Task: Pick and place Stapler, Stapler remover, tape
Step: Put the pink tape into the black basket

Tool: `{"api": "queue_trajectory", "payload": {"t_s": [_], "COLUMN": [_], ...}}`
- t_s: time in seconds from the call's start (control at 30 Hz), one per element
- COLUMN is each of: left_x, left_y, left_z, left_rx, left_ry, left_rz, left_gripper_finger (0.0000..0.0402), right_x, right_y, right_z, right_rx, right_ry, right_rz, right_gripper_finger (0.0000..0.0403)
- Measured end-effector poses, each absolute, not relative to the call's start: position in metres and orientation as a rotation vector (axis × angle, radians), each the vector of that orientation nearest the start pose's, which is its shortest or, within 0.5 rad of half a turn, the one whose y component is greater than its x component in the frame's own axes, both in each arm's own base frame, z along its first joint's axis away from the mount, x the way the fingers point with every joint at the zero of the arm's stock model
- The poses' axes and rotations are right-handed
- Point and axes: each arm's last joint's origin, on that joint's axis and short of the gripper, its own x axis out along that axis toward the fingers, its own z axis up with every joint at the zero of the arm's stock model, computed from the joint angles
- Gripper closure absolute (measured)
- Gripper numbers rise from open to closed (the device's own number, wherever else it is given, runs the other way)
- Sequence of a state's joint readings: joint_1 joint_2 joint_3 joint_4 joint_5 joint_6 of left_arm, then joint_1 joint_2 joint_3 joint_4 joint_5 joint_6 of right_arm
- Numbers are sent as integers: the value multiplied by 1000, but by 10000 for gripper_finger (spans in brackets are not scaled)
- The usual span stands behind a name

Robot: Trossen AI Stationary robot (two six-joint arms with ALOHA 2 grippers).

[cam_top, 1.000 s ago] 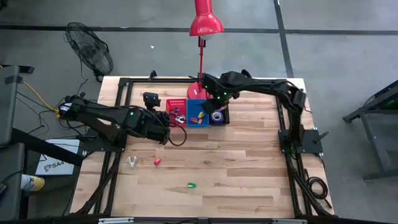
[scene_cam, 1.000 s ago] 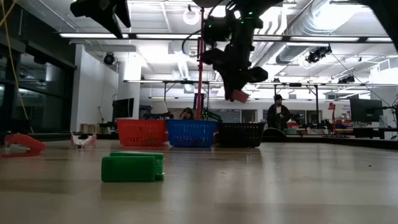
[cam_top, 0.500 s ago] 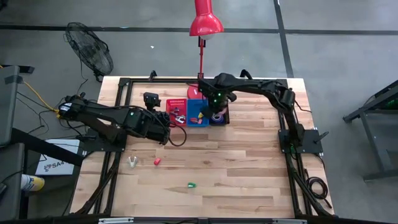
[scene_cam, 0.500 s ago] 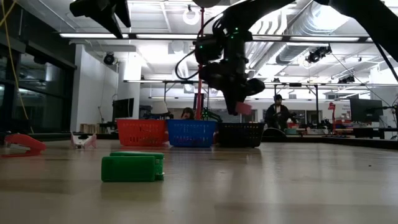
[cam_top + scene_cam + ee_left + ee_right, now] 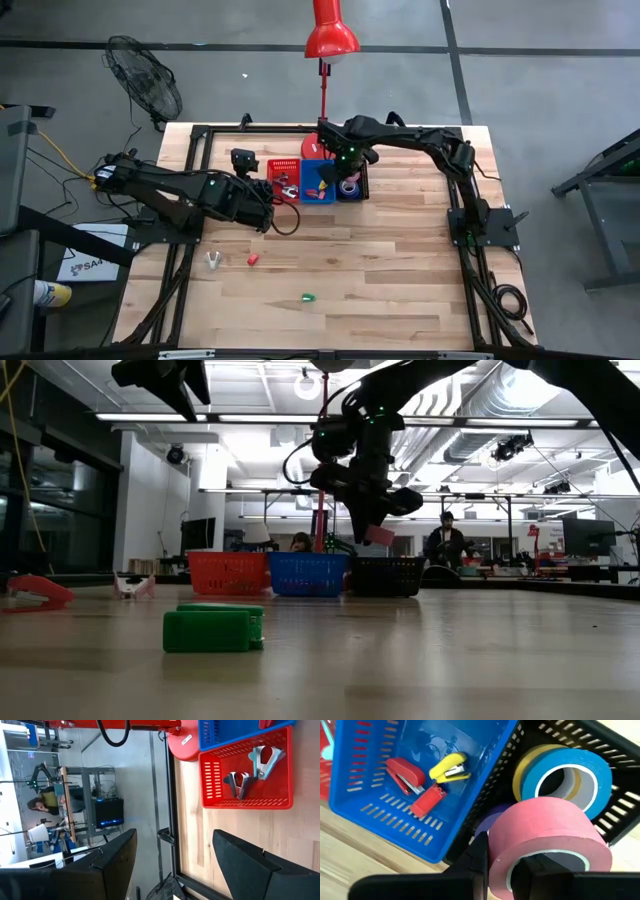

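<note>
From above, you see your right gripper (image 5: 343, 178) reached out over the black mesh bin (image 5: 362, 187) at the back of the wooden table (image 5: 400, 270), beside the blue plastic bin (image 5: 316, 194) and the red plastic bin (image 5: 272, 165). Your left gripper (image 5: 268, 192) waits just short of the red bin. A small red stapler (image 5: 253, 259), a silver staple remover (image 5: 212, 261) and a small green block (image 5: 308, 297) lie on the open table.

At table height, the right gripper (image 5: 372, 528) hangs above the black bin (image 5: 386, 577) with the pink roll of tape (image 5: 379, 536) in its fingers.

Through the left wrist camera, your left fingers (image 5: 245, 862) stand wide apart, holding nothing. Two staple removers (image 5: 252, 770) lie in the red bin (image 5: 210, 780).

Through the right wrist camera, the fingers (image 5: 470, 862) are closed on the pink roll (image 5: 545, 847), gripping its wall. Below it, blue (image 5: 590, 775), yellow (image 5: 525, 767) and purple (image 5: 482, 827) rolls sit in the black bin (image 5: 580, 740). Red and yellow staplers (image 5: 427, 782) lie in the blue bin (image 5: 370, 765).
</note>
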State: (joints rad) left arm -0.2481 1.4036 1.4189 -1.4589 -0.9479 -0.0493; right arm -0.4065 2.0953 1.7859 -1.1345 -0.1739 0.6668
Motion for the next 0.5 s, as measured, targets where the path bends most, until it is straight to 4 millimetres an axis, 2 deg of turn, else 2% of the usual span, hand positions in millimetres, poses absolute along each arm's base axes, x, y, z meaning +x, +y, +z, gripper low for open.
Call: {"api": "queue_trajectory", "payload": {"t_s": [0.5], "left_x": [229], "left_y": [-35], "left_z": [343], "left_rx": [749], "left_ry": [1209], "left_rz": [568], "left_gripper_finger": [144], "right_x": [387], "right_y": [-155], "right_z": [219], "right_rx": [947], "right_ry": [1293], "right_rz": [-669], "right_gripper_finger": [343]}}
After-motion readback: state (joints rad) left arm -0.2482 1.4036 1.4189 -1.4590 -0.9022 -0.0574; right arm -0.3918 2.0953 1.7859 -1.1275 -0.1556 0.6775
